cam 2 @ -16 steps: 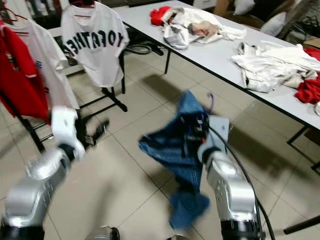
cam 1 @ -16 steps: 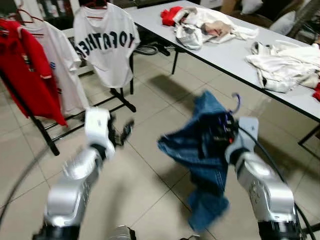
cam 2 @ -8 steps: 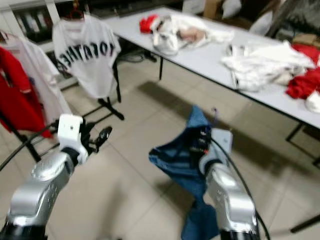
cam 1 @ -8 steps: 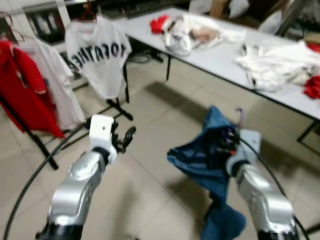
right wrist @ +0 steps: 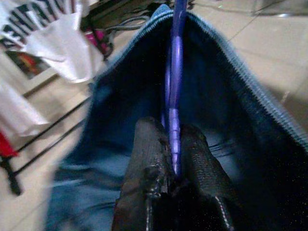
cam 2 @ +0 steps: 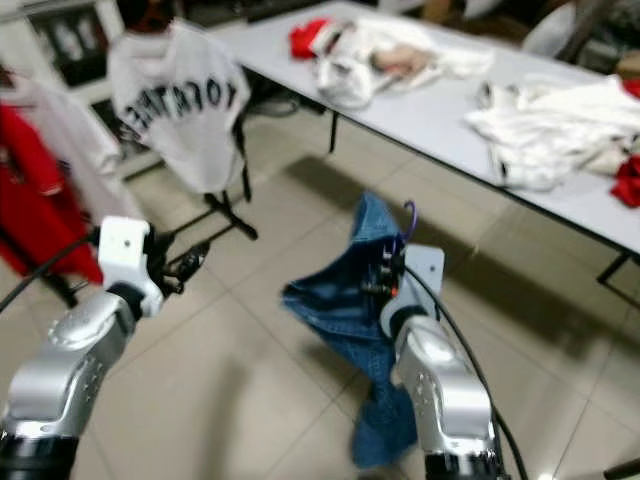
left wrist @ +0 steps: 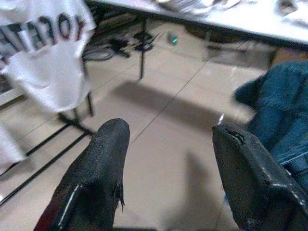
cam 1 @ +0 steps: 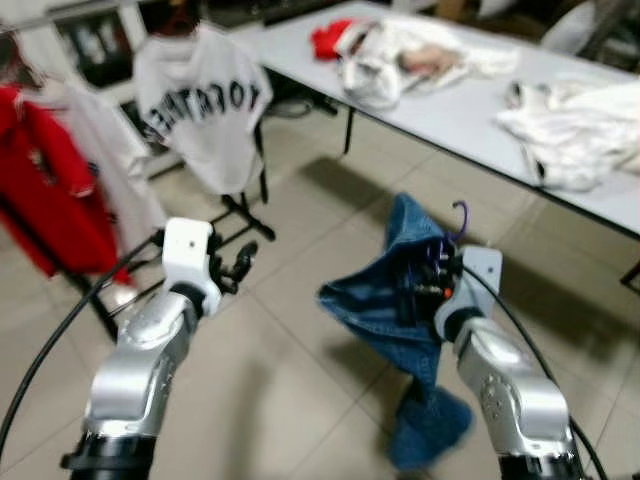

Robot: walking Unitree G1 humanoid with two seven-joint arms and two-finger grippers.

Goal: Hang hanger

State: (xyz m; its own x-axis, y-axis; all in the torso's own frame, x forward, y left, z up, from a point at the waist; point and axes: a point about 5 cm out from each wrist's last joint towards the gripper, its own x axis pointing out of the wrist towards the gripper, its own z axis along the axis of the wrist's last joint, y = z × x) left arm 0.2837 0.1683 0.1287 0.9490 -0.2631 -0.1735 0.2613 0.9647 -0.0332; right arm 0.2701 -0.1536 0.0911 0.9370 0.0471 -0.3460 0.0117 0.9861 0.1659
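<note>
Your right gripper (right wrist: 174,159) fingers pinch the purple hanger (right wrist: 173,86) neck mid-air above the floor, jeans (cam 1: 385,310) hanging heavy and floppy, likely swinging; left gripper (left wrist: 168,159) fingers spread, empty.

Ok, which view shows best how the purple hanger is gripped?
The right wrist view: the right tool has its two black fingers closed on the thin purple plastic hanger, inside the blue denim garment. The two eye views give just the hook above the denim. The left wrist view has denim, no hanger.
</note>
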